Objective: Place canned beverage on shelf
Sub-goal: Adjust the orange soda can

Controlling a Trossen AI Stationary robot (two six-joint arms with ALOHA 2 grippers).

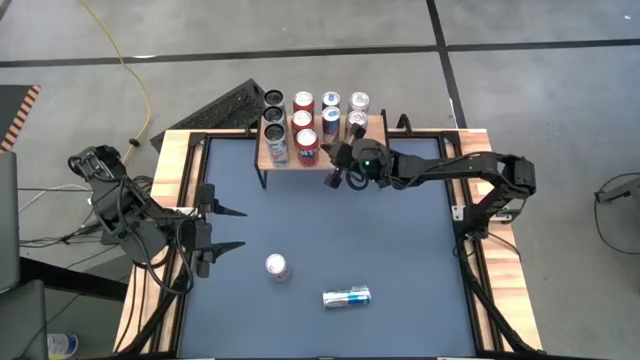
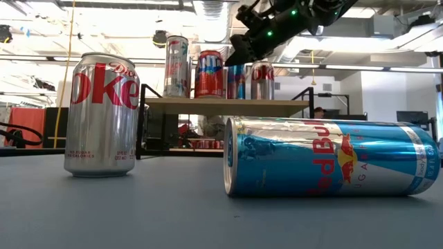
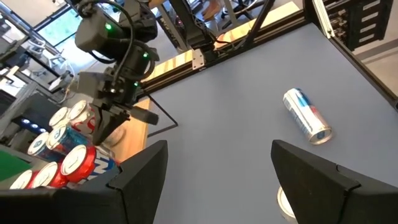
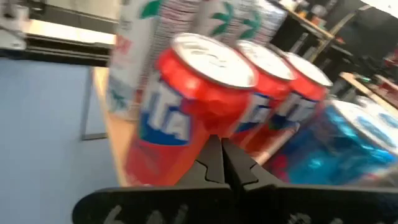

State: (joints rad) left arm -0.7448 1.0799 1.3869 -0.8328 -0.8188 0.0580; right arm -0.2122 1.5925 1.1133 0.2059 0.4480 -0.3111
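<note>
High view: your right tool [image 1: 335, 168], pinched shut and empty, hangs by the shelf [image 1: 290, 160]; your left tool [image 1: 232, 228] stands open, empty. Grip the light, slippery Diet Coke can [image 1: 277, 267] mid-wall, gently.

In the high view the shelf [image 1: 320, 155] sits top centre of the desk [image 1: 400, 250], cans in rows on it. Lower centre, an upright can [image 1: 277, 267] stands left of a lying can [image 1: 347, 296].
</note>
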